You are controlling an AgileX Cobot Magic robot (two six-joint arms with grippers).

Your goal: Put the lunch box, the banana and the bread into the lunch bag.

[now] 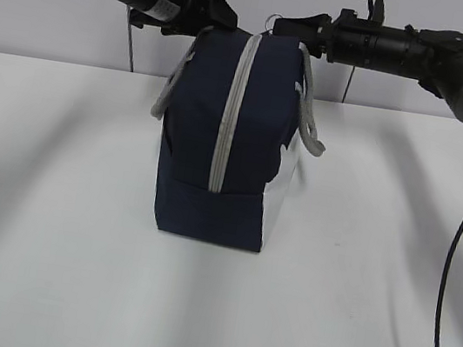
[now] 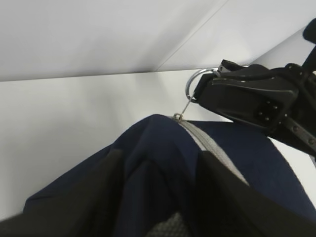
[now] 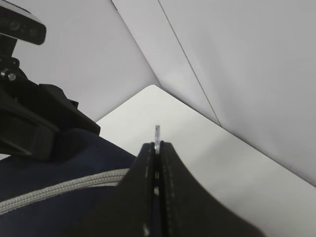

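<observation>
1. Exterior view: you had the lunch bag [image 1: 228,138] standing upright near the middle of the white table [image 1: 47,224], its grey zipper band [image 1: 231,112] running up the near face and over the top, closed along the length you could see.
2. The grey handles [image 1: 310,120] hung down on the bag's left and right sides.
3. Your left gripper [image 1: 212,8] sat at the bag's top left corner, and your right gripper [image 1: 292,26] at the top, just right of the zipper band.
4. A small metal ring zip-pull [image 1: 275,18] showed just above the top of the bag, between the two grippers.
5. Left wrist view: your left gripper's fingers [image 2: 98,197] stood apart, dark and blurred, with the navy fabric of the bag between them; you could not tell from this view whether they touched the fabric.
6. In that same view the ring [image 2: 195,84] rose on a thin link from the far end of the zipper, and the right gripper held it.
7. Right wrist view: your right gripper's fingers [image 3: 170,197] were pressed together, pinching the thin metal ring [image 3: 157,134] edge-on, above the zipper band.
</observation>
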